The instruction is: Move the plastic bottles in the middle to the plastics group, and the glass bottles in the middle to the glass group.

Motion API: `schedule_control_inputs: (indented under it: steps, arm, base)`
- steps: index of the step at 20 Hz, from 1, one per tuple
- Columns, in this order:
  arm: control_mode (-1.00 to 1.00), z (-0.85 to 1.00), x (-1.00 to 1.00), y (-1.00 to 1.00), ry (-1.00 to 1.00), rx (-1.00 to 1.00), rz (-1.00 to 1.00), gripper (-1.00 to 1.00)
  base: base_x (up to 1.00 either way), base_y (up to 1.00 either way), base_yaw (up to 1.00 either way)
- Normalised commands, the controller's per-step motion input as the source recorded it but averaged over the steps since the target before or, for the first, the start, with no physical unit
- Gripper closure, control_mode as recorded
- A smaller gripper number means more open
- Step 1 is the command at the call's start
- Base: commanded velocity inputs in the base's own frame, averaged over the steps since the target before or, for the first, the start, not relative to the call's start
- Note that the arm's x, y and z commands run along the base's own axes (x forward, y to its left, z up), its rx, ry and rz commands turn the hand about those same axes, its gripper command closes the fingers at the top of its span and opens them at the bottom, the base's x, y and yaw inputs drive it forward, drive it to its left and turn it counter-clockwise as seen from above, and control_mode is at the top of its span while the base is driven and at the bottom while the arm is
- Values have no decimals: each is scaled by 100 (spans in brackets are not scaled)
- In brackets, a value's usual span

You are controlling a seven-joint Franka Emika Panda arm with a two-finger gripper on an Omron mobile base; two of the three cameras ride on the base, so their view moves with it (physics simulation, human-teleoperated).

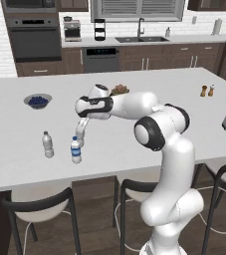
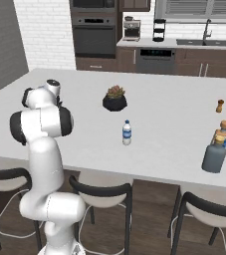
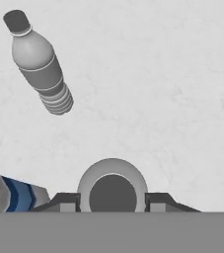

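White island counter (image 1: pixel 134 149) with dark stools (image 1: pixel 40 204) (brown cabinets (image 1: pixel 184 56), wall oven (image 1: pixel 32 37), sink (image 1: pixel 139 39) behind)

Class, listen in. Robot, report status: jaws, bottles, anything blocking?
Gripper low over the counter, jaws straddling a bottle cap. Blue-labelled bottle beside it, plain bottle standing apart. Nothing blocking.
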Motion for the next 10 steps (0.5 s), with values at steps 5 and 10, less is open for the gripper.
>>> schedule_control_inputs:
  steps: [5,10]
  arm:
    - [-100,-48,0,5,0,0,3,100]
    - [-100,-26,0,1,0,-2,1,100]
  base:
    - [0,0,0]
    - [0,0,0]
